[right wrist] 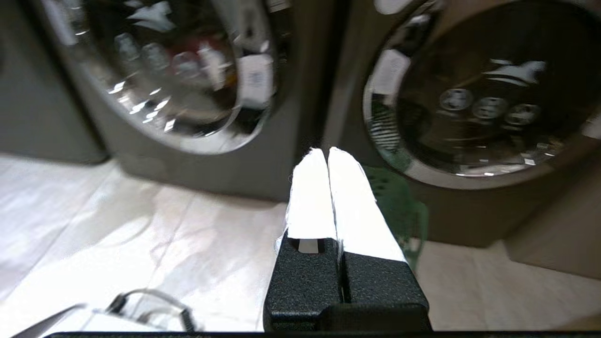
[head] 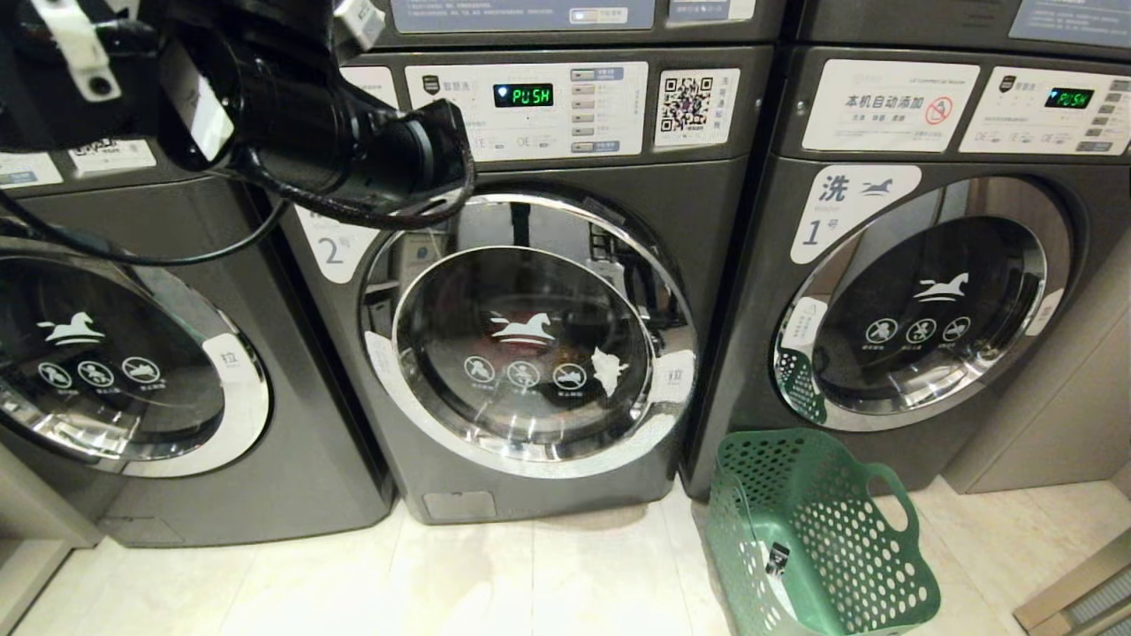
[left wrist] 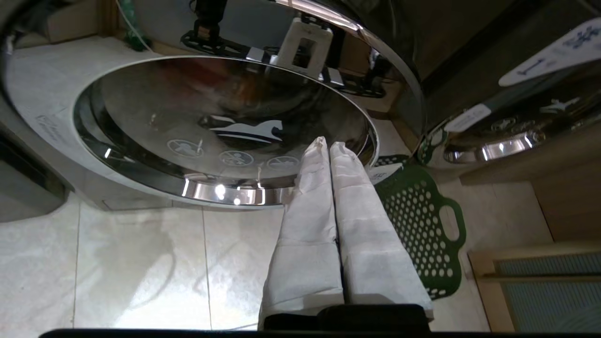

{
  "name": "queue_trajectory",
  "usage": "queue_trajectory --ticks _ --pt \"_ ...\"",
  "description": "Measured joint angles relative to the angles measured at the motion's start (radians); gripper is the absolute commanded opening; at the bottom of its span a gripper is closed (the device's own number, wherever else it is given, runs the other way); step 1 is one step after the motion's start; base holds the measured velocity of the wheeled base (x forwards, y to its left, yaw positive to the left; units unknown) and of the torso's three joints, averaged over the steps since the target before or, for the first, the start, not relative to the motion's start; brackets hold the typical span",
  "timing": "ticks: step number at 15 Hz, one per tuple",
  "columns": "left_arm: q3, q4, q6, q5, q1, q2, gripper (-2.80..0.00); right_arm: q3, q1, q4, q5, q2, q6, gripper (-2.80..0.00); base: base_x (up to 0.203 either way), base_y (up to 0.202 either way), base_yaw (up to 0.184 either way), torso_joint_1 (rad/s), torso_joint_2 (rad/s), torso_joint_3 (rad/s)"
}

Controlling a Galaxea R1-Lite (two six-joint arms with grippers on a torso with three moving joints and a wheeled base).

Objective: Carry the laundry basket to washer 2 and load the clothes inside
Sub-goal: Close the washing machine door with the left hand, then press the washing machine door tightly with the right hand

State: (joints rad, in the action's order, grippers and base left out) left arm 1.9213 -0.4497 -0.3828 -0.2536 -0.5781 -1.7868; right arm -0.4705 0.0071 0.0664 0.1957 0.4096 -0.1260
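Standing shoulder to shoulder, three dark grey front-load washers filled the head view, each with a smooth metallic cabinet and a round glass door ringed in polished chrome. Washer 2 (head: 530, 336) sat in the middle, its door slightly ajar, a white label with a horse logo and the digit 2 at its ten o'clock corner, and a green lit display on the pale control panel (head: 530, 110) above. The washer labelled 1 (head: 919, 300) stood at three o'clock from it, and a third washer (head: 115, 353) at nine o'clock.

On the pale, glossy tiled floor (head: 442, 583), the laundry basket (head: 817, 534) rested at about five o'clock from washer 2's door, just in front of the seam between washers 2 and 1. It was green plastic, perforated with round holes all over, with an oval cut-out handle. No garments could be made out inside it.

The left gripper (left wrist: 328, 146) had its two white-wrapped fingers (left wrist: 305, 225) pressed flat together, holding nothing, pointing toward the chrome ring of a washer door; whether it touched the door could not be told. The black left arm (head: 292, 115) crossed the head view at eleven o'clock. The right gripper (right wrist: 327, 151) was likewise closed and empty, hanging above the floor and aimed at the gap between two washers.
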Motion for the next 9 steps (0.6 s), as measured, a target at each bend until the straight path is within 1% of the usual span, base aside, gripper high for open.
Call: queue_trajectory --ticks 2,4,5,7,9 --pt "-0.013 -0.002 0.0 -0.052 -0.013 0.057 -2.8 -0.138 0.028 0.002 0.099 0.282 -0.023 -2.8 0.0 0.0 0.0 0.0 0.0 0.0" --pt "-0.059 -0.003 0.001 -0.105 -0.032 0.134 -2.8 -0.241 0.072 -0.038 0.173 0.575 -0.06 -2.8 0.0 0.0 0.0 0.0 0.0 0.0" --pt "-0.097 -0.004 0.004 -0.137 -0.038 0.175 -2.8 -0.288 0.094 -0.082 0.2 0.732 -0.085 -2.8 0.0 0.0 0.0 0.0 0.0 0.0" --pt "-0.15 -0.007 0.018 -0.188 -0.041 0.254 -2.8 -0.369 0.128 -0.204 0.225 1.016 -0.127 -2.8 0.0 0.0 0.0 0.0 0.0 0.0" --pt "-0.185 -0.02 0.06 -0.264 -0.045 0.336 -2.8 -0.46 0.151 -0.352 0.233 1.289 -0.156 -2.8 0.0 0.0 0.0 0.0 0.0 0.0"
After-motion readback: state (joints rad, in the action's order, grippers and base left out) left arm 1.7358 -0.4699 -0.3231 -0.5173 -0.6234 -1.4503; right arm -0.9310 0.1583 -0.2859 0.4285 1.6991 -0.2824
